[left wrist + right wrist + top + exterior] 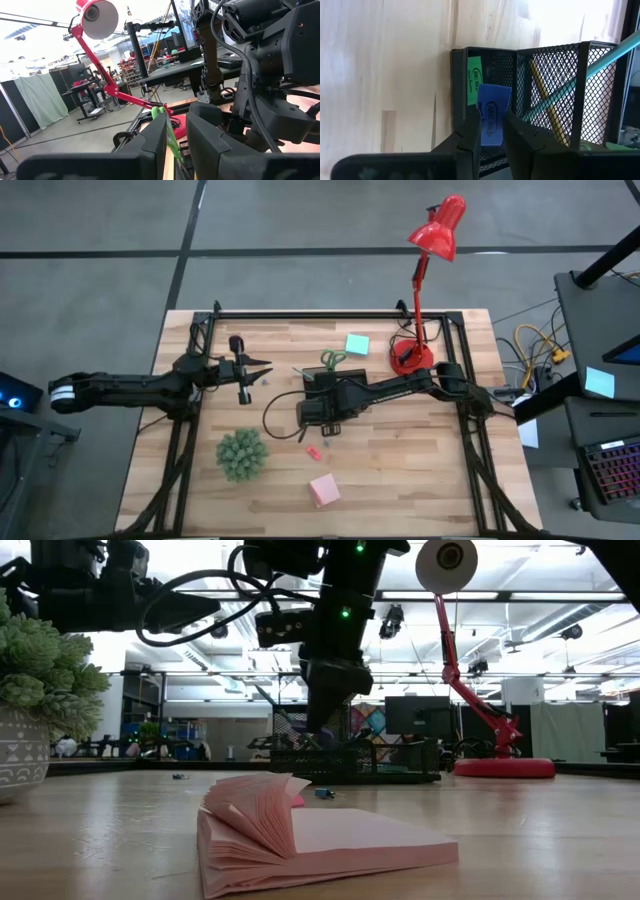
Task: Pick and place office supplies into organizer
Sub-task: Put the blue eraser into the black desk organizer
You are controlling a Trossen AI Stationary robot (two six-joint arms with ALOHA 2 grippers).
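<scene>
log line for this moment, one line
right gripper: shut on blue eraser over organizer | green eraser: inside | left gripper: waiting, table's left

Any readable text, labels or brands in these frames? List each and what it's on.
Blue eraser, held in the right tool over the black mesh organizer: an oval logo, too blurred to read.
Green eraser in the organizer: a similar printed logo, unreadable.
No other text shows.

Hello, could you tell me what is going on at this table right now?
The right hand holds a blue eraser over a compartment of the black mesh organizer, where a green eraser, a yellow pencil and a teal pen already sit. The left hand waits beside it. Pink and teal sticky-note pads lie on the table.
</scene>
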